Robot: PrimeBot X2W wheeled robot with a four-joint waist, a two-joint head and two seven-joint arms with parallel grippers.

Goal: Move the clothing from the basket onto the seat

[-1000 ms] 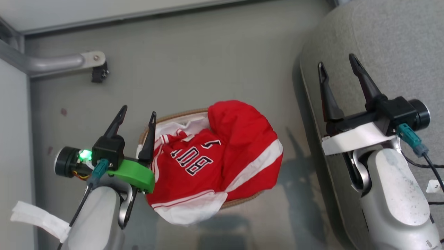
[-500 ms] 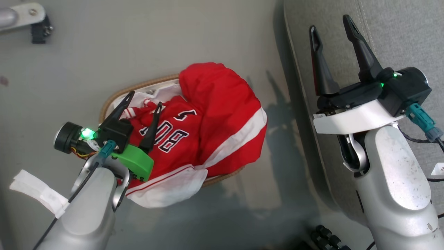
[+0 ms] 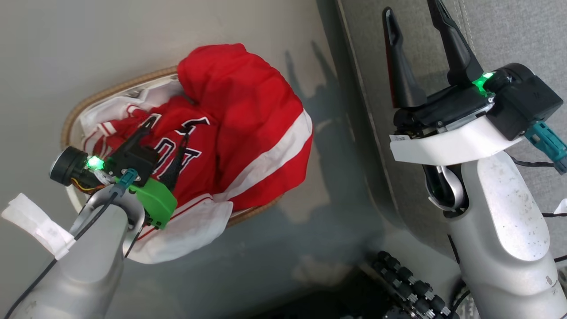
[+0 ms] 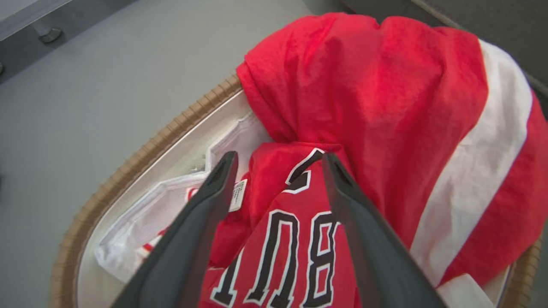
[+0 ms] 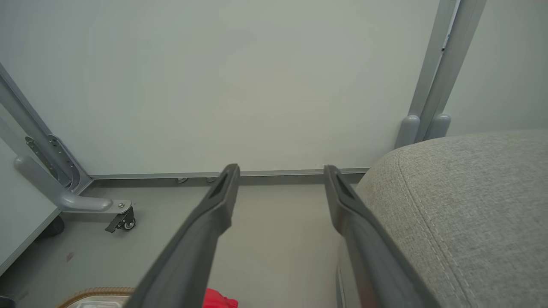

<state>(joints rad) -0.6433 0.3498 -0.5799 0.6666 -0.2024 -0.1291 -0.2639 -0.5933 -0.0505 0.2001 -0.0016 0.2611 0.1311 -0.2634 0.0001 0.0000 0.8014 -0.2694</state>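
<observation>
The clothing is a heap of red garments in the basket point(image 3: 110, 91), a white one with a brown woven rim point(image 4: 141, 154). A jersey point(image 3: 199, 146) with black, white-outlined lettering lies beside a red piece with a broad white stripe point(image 3: 248, 110). My left gripper point(image 3: 168, 128) is open, its fingers pointing down just above the jersey point(image 4: 265, 188) and straddling the lettering without gripping it. My right gripper point(image 3: 409, 9) is open and empty above the edge of the grey seat point(image 3: 509, 35). The right wrist view shows the seat point(image 5: 471, 205) to the right of my right gripper point(image 5: 278, 169).
The white liner point(image 4: 171, 201) shows on the basket's left side. A wheel with black rollers, part of my base, shows on the floor. A metal frame leg with a caster point(image 5: 122, 218) stands by the pale wall. Bare grey floor lies between basket and seat.
The head camera has swung, shifting the whole picture. My left gripper has moved from the basket's rim to over the jersey lettering, lower into the heap. Both grippers stay open.
</observation>
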